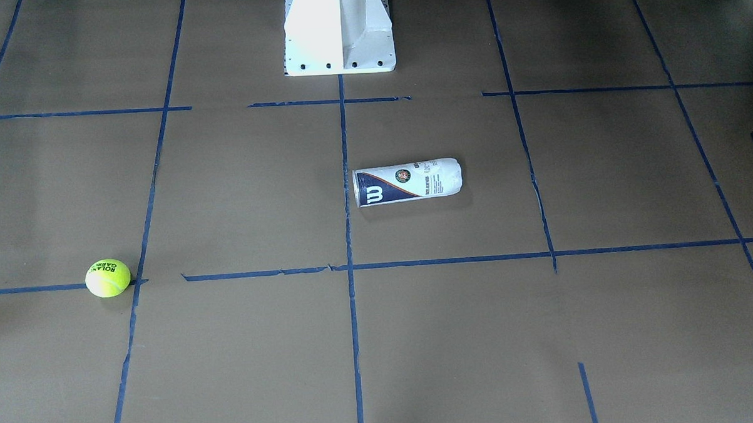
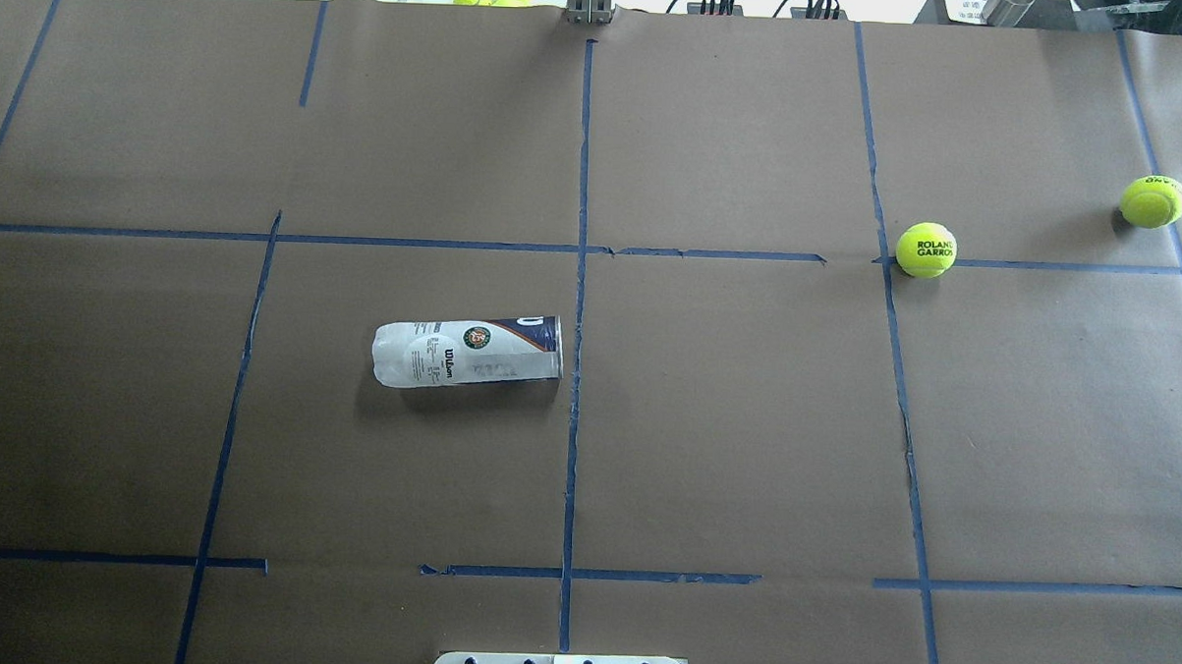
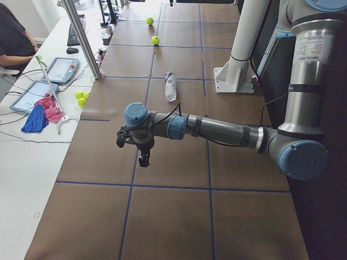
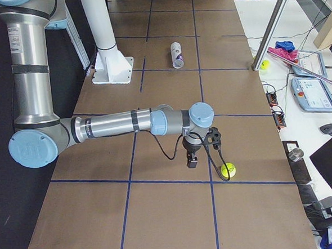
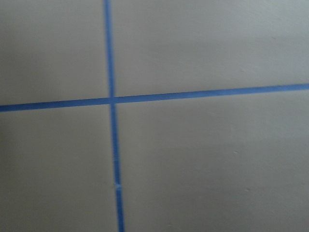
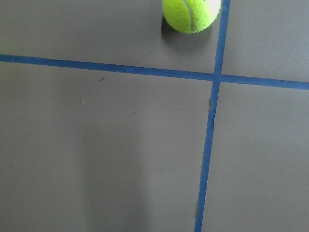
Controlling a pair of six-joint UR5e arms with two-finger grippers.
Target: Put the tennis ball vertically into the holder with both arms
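Left arm (image 3: 217,130) stretches level, left claw (image 3: 133,146) down; right arm (image 4: 112,125), right claw (image 4: 204,148) likewise.

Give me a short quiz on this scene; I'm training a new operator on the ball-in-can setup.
1. True or false: the holder stands upright.
2. In the overhead view, how many tennis balls lie on the brown paper? A one, B two, C four.
3. Which wrist camera shows a tennis ball?
Key: 1 false, it lies on its side. 2 B. 3 the right one.
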